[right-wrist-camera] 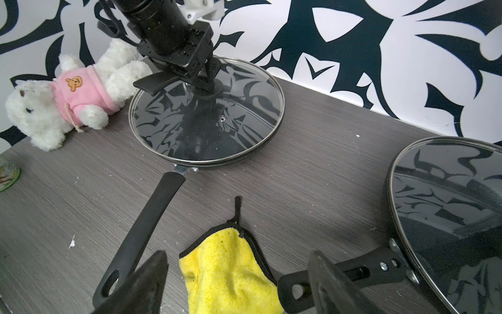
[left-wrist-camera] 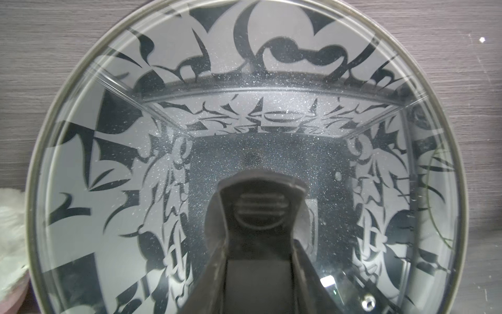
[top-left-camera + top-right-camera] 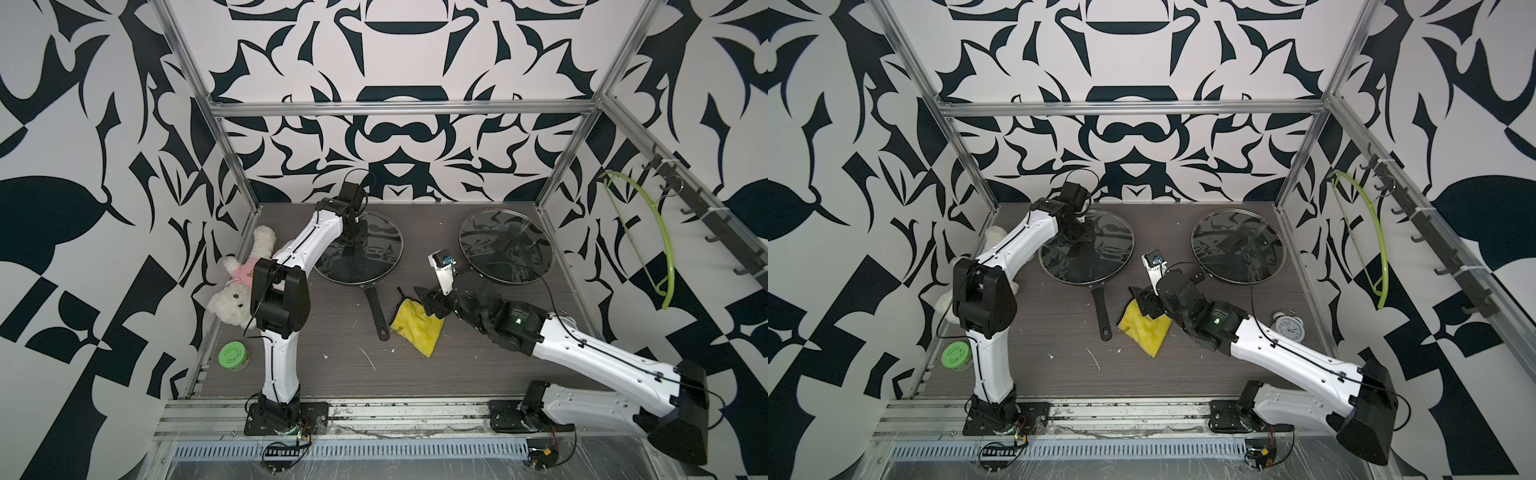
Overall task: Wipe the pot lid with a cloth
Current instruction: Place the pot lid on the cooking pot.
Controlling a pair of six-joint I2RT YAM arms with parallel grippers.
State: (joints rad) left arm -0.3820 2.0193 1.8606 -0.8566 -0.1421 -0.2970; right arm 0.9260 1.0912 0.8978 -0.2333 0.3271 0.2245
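The cloth (image 3: 417, 328) lies crumpled on the bench (image 3: 332, 374), soft and light; I would pinch a raised fold (the black loop (image 1: 237, 209) looks too thin). The right gripper (image 1: 237, 282) stands open just above it. The left gripper (image 1: 210, 85) is closed on the knob (image 2: 260, 213) of the glass pot lid (image 1: 190, 130), stiff, slippery, breakable. No writing is readable.
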